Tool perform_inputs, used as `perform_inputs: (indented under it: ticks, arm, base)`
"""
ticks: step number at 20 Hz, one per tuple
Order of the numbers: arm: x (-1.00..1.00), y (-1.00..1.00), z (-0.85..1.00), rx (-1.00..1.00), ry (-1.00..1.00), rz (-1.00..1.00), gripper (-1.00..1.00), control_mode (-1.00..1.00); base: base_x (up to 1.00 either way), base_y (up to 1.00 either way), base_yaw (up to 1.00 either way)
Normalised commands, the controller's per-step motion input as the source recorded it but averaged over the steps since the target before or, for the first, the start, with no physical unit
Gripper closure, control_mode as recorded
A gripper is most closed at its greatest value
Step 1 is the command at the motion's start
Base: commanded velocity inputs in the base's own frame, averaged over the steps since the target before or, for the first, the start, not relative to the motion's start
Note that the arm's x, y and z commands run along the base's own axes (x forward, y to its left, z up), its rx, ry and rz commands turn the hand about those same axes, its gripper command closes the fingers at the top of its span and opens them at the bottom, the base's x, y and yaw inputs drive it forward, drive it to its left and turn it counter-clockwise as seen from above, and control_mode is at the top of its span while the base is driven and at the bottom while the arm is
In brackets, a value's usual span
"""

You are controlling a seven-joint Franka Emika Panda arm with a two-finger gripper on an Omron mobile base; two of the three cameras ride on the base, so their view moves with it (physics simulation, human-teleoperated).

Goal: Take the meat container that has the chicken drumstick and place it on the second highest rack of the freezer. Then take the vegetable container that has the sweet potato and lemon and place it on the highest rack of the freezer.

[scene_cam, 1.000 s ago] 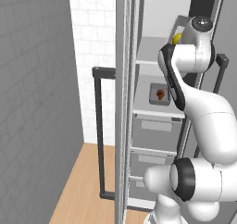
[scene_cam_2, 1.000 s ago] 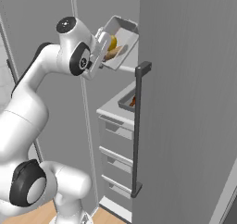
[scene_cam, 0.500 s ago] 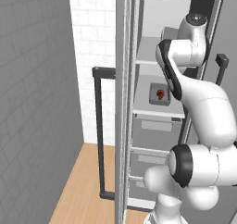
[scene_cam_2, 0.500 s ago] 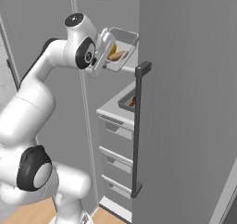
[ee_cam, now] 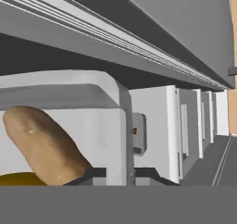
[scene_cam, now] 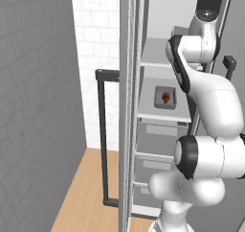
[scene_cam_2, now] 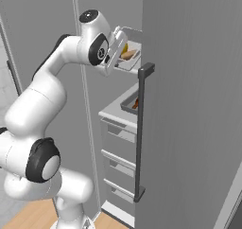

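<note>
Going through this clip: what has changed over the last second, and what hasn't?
The gripper, shut on the vegetable container with the sweet potato and lemon, has carried it up and deeper into the freezer, toward the highest rack, and levelled it out. Unchanged: the grip, the meat container with the chicken drumstick on the rack below, the open door.

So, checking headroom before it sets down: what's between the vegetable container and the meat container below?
In the right base view, a freezer rack separates the vegetable container from the meat container.
</note>
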Motion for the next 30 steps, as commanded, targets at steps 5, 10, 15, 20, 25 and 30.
perform_inputs:
  ticks: [5,10,15,20,25,30]
  arm:
    - [0.22,-0.21,-0.01,-0.03,0.00,0.00,1.00,-1.00]
    - [0.28,-0.19,-0.01,-0.03,0.00,0.00,1.00,-1.00]
    - [0.19,-0.13,-0.17,-0.04,0.00,0.00,1.00,-1.00]
    - [0.08,-0.06,-0.28,-0.04,0.00,0.00,1.00,-1.00]
    - [0.15,-0.04,-0.20,-0.02,0.00,0.00,1.00,-1.00]
    - [0.36,0.00,0.00,0.00,0.00,-0.04,1.00,-1.00]
  base:
    - [0.00,0.00,0.00]
    - [0.00,0.00,0.00]
    - [0.00,0.00,0.00]
    - [0.00,0.00,0.00]
    - [0.00,0.00,0.00]
    - [0.00,0.00,0.00]
